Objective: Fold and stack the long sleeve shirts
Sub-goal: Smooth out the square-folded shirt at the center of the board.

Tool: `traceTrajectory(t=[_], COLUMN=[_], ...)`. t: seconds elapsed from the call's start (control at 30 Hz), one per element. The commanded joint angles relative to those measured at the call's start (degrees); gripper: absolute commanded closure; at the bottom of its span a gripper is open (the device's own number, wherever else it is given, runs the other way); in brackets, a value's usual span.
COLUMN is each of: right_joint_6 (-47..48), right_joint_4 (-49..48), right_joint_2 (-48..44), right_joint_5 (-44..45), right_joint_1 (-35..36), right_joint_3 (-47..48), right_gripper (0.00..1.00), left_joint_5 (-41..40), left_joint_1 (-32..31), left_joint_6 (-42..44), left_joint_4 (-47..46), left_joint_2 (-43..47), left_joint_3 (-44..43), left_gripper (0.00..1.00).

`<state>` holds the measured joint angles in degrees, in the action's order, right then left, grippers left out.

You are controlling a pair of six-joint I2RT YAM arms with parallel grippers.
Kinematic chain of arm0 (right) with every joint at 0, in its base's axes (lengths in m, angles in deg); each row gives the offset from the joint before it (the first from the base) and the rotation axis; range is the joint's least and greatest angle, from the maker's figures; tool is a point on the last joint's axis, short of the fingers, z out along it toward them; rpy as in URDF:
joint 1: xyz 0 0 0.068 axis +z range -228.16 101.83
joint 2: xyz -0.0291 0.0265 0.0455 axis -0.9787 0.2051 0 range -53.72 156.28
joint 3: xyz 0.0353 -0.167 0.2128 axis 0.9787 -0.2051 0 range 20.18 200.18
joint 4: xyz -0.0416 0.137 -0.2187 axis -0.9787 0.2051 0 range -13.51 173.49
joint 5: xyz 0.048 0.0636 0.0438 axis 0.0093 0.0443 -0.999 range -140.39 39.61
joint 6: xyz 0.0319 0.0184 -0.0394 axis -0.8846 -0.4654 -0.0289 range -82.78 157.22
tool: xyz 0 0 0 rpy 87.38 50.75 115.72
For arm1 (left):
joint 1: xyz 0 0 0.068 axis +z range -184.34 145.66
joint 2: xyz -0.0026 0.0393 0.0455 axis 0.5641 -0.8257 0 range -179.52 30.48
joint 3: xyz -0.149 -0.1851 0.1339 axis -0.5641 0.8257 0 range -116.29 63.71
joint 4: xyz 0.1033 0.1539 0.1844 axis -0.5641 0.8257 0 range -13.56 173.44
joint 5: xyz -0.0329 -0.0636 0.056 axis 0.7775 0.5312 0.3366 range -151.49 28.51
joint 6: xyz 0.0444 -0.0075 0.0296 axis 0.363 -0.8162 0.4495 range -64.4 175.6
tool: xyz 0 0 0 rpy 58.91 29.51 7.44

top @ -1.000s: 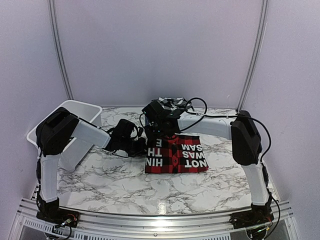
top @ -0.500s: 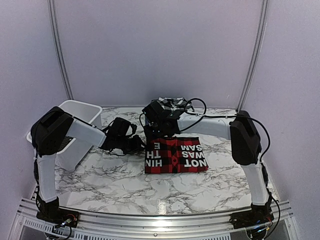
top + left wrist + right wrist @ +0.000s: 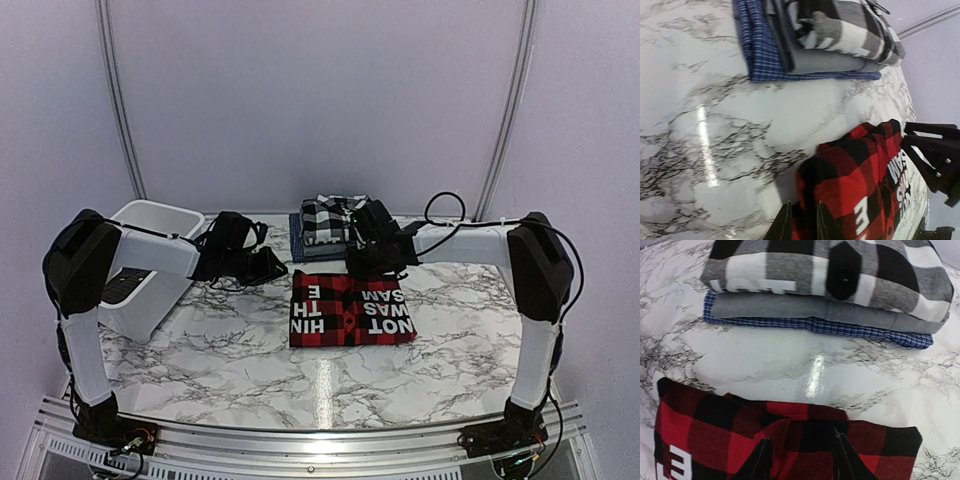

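The red-and-black check shirt [image 3: 350, 308] lies folded flat mid-table, with white lettering on it. Behind it is a stack [image 3: 330, 222]: the black-and-white plaid shirt [image 3: 830, 270] on top, a grey one [image 3: 805, 307] under it, and a blue one [image 3: 840, 326] at the bottom. My left gripper [image 3: 272, 268] hovers just off the red shirt's far-left corner [image 3: 850, 170], with its jaws a little apart [image 3: 803, 222] and nothing held. My right gripper [image 3: 362, 265] is open and empty [image 3: 801, 452] over the red shirt's far edge [image 3: 790, 435].
A white plastic tub [image 3: 160, 208] stands at the back left, beside my left arm. The marble table [image 3: 250, 370] ends at a rail at the near edge. Walls close in the back and the sides.
My right gripper has swung right and off the stack, which now shows. My left gripper has drawn back left and away from the red shirt's left edge. The shirt has not moved.
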<state>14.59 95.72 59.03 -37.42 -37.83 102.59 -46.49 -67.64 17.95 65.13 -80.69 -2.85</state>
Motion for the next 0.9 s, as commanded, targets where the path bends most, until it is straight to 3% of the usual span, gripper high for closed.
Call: traceTrajectory(t=[0.0, 0.17, 0.47, 0.77, 0.87], right_joint_6=[-1.44, -1.89, -3.65, -4.6, -4.31], right_joint_4=[-5.12, -7.69, -11.5, -12.13, -11.12], right_joint_2=[-1.17, -0.42, -1.2, -4.13, -7.9], right_joint_5=[-3.03, -4.52, -7.64, -10.02, -9.36], right_joint_1=[-2.21, -5.89, -10.35, -13.82, -13.81], right_joint_3=[-3.46, -7.35, -12.76, -17.52, -19.25], right_gripper=[0.64, 0.67, 0.69, 0.68, 0.62], left_joint_5=[2.95, 3.06, 1.89, 1.34, 0.98], left_joint_1=[-3.18, -6.0, -5.67, -4.07, -4.01], left_joint_6=[2.39, 3.15, 2.79, 3.29, 4.31], left_joint_4=[0.97, 2.41, 7.54, 9.41, 10.27], left_joint_2=[0.08, -6.15, -17.52, -19.12, -18.05], left_joint_3=[-4.88, -12.04, -19.54, -21.33, -22.16], left_gripper=[0.82, 0.85, 0.89, 0.86, 0.82])
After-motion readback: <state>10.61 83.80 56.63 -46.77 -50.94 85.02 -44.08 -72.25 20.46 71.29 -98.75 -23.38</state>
